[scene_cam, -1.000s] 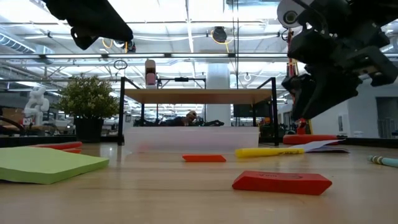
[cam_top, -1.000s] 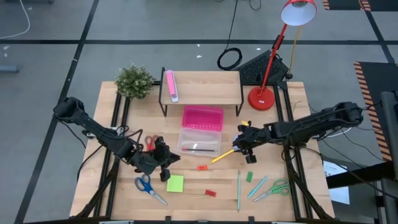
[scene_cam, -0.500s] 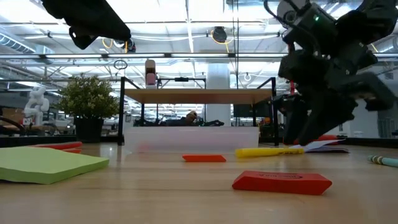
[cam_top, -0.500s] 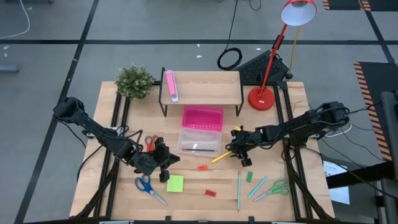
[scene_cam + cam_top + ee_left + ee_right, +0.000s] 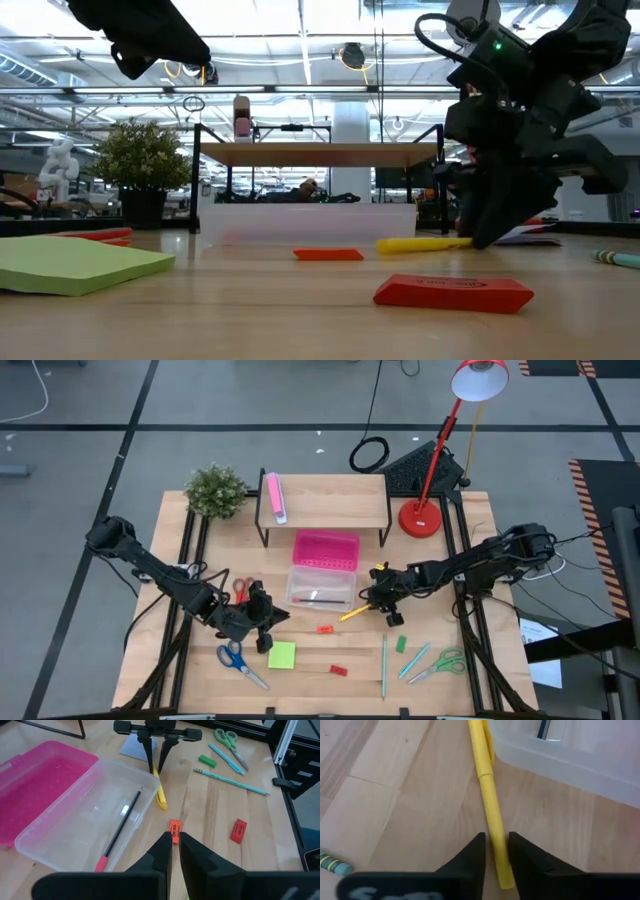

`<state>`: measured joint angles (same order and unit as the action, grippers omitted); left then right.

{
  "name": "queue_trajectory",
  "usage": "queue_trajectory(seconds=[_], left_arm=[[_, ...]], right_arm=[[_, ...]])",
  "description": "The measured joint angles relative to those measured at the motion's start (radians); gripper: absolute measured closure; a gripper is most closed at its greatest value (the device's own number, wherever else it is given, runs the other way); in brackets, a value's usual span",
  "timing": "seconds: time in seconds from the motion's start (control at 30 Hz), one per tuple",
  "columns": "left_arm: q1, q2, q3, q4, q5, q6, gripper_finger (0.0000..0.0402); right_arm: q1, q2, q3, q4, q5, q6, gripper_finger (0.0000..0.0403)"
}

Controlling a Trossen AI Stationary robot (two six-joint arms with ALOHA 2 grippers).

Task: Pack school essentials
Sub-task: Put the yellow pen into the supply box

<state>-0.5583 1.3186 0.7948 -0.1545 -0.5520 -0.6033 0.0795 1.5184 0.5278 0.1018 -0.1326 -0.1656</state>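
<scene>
A yellow pen (image 5: 352, 612) lies on the table beside the clear box (image 5: 320, 588), which has a dark pen inside and a pink lid (image 5: 326, 550) behind it. My right gripper (image 5: 378, 601) is down at the pen's right end, closing on it. My left gripper (image 5: 262, 624) hangs shut and holding nothing above the table, just beyond the lime-green note pad (image 5: 281, 654). Blue scissors (image 5: 240, 660), red scissors (image 5: 241, 588), an orange piece (image 5: 325, 628), a red eraser (image 5: 339, 670), a green piece (image 5: 401, 644), teal pencils (image 5: 384, 665) and green scissors (image 5: 442, 662) lie flat on the wood. My right gripper has the yellow pen's shaft (image 5: 495, 842) between its two fingers, a short way in from the pen's right end. The fingers (image 5: 150, 755) come from above, pointing down, and lie across the pen. The pen lies flat on the table.
A low shelf (image 5: 325, 495) bearing a pink-and-white oblong object stands at the back, with a potted plant (image 5: 215, 490) to its left and a red lamp (image 5: 422, 518) to its right. A pale-blue note pad (image 5: 135, 745) lies behind my right gripper.
My right gripper has come down and a little toward the table's left, from above the table to the yellow pen's right end, where its fingers now stand around the shaft. The pen has stayed where it was.
</scene>
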Motion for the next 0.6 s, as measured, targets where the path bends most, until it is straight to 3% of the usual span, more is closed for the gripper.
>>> queue_trajectory(seconds=[0.2, 0.6], left_arm=[[0.000, 0.000, 0.000, 0.000, 0.000, 0.009, 0.0366], [0.000, 0.000, 0.000, -0.010, 0.000, 0.067, 0.0366]], right_arm=[[0.000, 0.000, -0.001, -0.005, -0.002, -0.014, 0.0375], [0.031, -0.045, -0.003, -0.020, -0.052, 0.042, 0.0376]])
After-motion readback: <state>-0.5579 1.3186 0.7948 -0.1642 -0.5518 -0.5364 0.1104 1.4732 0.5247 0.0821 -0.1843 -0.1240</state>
